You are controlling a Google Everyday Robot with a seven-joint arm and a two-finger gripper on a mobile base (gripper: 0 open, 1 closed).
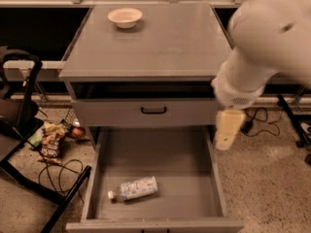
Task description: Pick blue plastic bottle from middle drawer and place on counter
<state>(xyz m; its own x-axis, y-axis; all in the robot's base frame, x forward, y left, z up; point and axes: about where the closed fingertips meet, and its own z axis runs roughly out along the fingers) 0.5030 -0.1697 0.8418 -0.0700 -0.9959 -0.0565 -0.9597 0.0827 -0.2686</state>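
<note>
Hanging just beside the back right corner of the open drawer, 1 cream gripper (pixel 228 129) shows as a blur below 1 thick white arm (pixel 265 42) that fills the upper right. Whether the gripper is open or closed cannot be told. 1 blue plastic bottle (pixel 133 189) lies on its side on the floor of the middle drawer (pixel 165 154), near the front left with its cap pointing left, well apart from the gripper. Above is 1 closed drawer front (pixel 112 114) with 1 black handle (pixel 153 110). On the counter (pixel 160 47), 1 bowl (pixel 125 17) stands at the back left. 1 black chair frame (pixel 22 106) and some snack bags (pixel 51 140) are on the ground at left.
</note>
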